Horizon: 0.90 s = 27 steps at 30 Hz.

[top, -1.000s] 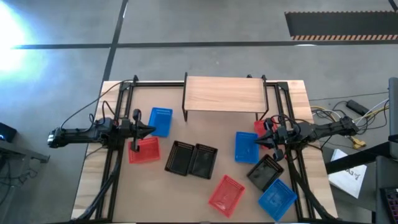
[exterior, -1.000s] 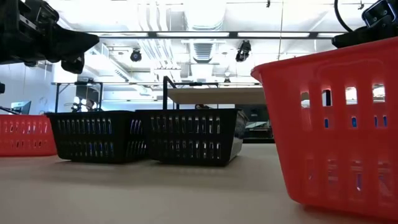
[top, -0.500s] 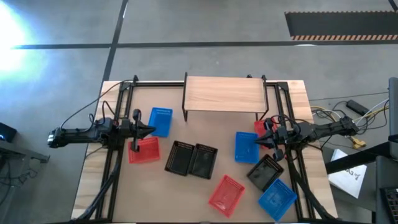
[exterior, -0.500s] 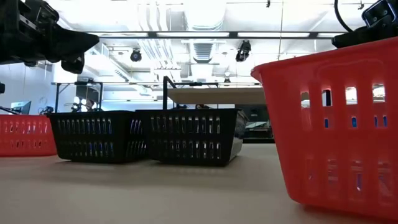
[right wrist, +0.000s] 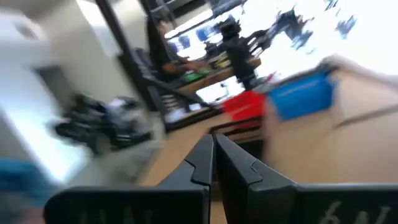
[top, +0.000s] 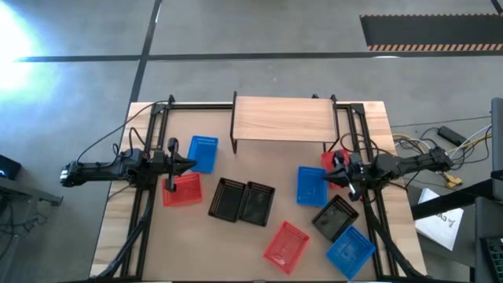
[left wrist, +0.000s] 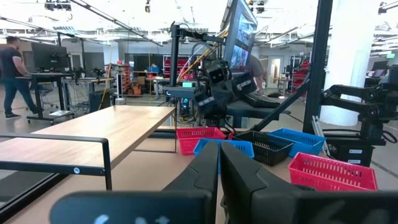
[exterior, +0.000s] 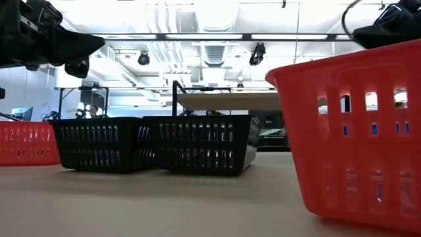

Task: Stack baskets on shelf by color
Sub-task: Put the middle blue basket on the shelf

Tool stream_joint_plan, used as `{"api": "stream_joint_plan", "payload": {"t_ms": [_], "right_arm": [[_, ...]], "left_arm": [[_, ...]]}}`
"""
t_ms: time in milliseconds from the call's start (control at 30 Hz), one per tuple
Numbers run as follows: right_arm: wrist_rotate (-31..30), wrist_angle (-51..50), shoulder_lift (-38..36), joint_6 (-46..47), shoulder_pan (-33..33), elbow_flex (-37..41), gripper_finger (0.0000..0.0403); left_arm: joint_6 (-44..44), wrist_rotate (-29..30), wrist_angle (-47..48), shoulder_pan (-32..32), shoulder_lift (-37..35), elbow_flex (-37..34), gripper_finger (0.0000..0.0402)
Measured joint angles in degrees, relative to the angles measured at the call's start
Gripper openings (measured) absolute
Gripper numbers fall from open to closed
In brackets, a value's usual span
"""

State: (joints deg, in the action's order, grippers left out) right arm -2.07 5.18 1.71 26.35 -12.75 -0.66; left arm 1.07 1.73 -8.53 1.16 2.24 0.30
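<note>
Blue baskets point(top: 203, 153), red baskets point(top: 286, 245), black mesh baskets point(top: 229, 199), light wood shelf point(top: 283, 119), dark arms point(top: 110, 168)

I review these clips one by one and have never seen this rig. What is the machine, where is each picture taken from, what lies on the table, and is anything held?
Two dark robot arms work at a wooden table. One picture looks straight down, one looks level across the tabletop, and two come from cameras on the wrists. The left gripper and the right gripper hover at the table's sides, both shut and holding nothing. Blue, black and red baskets lie scattered, such as the two black baskets side by side in the middle and a red basket nearer the front. The shelf at the back, a small wooden stand, has no basket on it.
</note>
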Motion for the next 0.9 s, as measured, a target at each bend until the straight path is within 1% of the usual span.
{"api": "stream_joint_plan", "payload": {"t_ms": [100,200,267,400,533,600,733,900], "right_arm": [[0.3,0.8,0.6,1.3,0.0,0.0,0.0009],[-2.5,4.4,2.5,4.0,0.0,0.0,0.0009],[-3.4,7.4,4.7,3.6,0.0,0.0,0.0009],[-7.2,11.4,11.3,1.3,0.0,0.0,0.0009],[-7.2,11.8,19.5,0.4,-0.2,-2.7,0.0009],[-7.1,8.5,23.7,-0.4,-0.6,-5.8,0.001],[-7.6,-5.6,32.5,-0.1,-0.7,-15.6,0.0024],[-8.4,-26.7,44.3,3.3,-0.7,-31.4,0.0074]], "left_arm": [[0.0,0.0,0.0,0.0,0.0,0.0,0.0],[0.0,0.0,0.0,0.0,0.0,0.0,0.0],[0.0,0.0,0.0,0.0,0.0,0.0,0.0],[0.0,0.0,0.0,0.0,0.0,0.0,0.0],[0.0,0.0,0.0,0.0,0.0,0.0,0.0],[0.0,0.0,0.0,0.0,0.0,0.0,0.0],[0.0,0.0,0.0,0.0,0.0,0.0,0.0],[0.0,0.0,0.0,0.0,0.0,0.0,0.0]]}}
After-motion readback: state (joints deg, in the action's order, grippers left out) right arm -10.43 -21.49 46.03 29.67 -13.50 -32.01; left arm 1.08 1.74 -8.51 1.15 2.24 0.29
